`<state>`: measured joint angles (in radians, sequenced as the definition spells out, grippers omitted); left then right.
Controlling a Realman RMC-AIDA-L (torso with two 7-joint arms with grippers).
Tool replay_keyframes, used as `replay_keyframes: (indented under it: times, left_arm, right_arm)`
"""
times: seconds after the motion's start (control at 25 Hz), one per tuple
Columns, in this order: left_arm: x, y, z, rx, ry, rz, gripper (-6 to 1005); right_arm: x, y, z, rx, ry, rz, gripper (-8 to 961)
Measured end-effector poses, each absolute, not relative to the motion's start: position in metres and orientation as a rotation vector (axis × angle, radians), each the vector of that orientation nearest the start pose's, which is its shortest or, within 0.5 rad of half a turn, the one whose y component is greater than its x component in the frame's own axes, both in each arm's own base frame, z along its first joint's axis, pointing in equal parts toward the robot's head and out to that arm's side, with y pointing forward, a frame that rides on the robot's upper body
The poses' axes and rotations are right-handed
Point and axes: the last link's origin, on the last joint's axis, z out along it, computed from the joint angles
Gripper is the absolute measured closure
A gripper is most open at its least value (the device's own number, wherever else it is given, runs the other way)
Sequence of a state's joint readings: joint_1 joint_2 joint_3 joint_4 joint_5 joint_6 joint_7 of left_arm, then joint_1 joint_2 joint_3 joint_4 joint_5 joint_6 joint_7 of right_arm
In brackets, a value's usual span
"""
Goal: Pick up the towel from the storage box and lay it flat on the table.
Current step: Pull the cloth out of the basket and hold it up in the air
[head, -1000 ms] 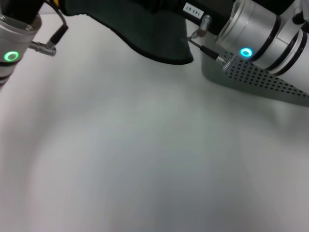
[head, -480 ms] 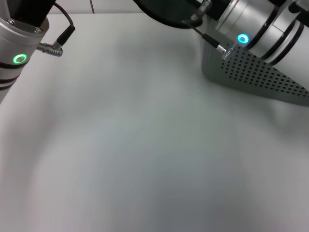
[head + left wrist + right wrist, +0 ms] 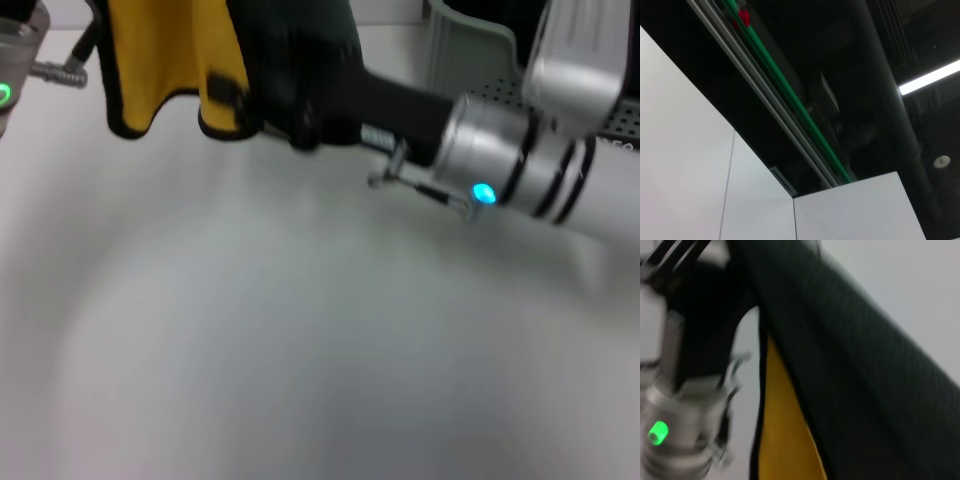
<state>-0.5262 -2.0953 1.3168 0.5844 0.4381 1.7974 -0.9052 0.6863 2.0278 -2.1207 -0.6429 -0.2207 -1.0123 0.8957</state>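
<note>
Yellow-and-dark-teal black-edged microfibre towel [image 3: 175, 60] hangs upper left of the head view, clear of the grey-green perforated plastic storage box [image 3: 470, 45]; right gripper [image 3: 300, 100] is still closing on it, left gripper partly seen; lower slowly onto the plain white table [image 3: 300, 350], spreading corners apart.

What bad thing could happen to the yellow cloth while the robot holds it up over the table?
The towel hangs off the table, folded over with its dark side beside the yellow one, so it might land creased, not flat. The right gripper is in front of the cloth and still closing, so its hold is not yet sure and the towel could slip. The left arm and the storage box are close, so a swinging corner might snag.
</note>
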Motion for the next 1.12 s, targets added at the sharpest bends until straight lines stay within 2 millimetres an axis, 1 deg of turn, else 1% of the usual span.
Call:
replay_keyframes:
  times: [0.08,0.12,0.2,0.32,0.4,0.52,0.72,1.12]
  left_arm:
    - [-0.140,0.328,0.069,-1.805,0.122,-1.956,980]
    - [-0.139,0.331,0.074,-1.781,0.131,-1.957,980]
    - [-0.139,0.332,0.074,-1.776,0.133,-1.957,980]
    - [-0.137,0.334,0.078,-1.756,0.146,-1.963,980]
    - [-0.135,0.335,0.078,-1.755,0.153,-1.964,980]
    - [-0.134,0.335,0.078,-1.755,0.162,-1.963,980]
    - [-0.134,0.335,0.078,-1.754,0.160,-1.961,980]
    - [-0.136,0.334,0.077,-1.752,0.150,-1.959,980]
  right_arm:
    - [0.106,0.348,-0.090,-2.560,0.303,1.260,280]
    - [0.113,0.343,-0.090,-2.563,0.279,1.251,286]
    - [0.121,0.339,-0.089,-2.554,0.246,1.237,298]
    - [0.131,0.337,-0.088,-2.525,0.224,1.207,317]
    - [0.134,0.339,-0.086,-2.505,0.226,1.201,330]
    - [0.133,0.340,-0.082,-2.489,0.216,1.227,348]
    - [0.126,0.333,-0.078,-2.489,0.145,1.297,380]
    - [0.123,0.329,-0.081,-2.521,0.107,1.298,442]
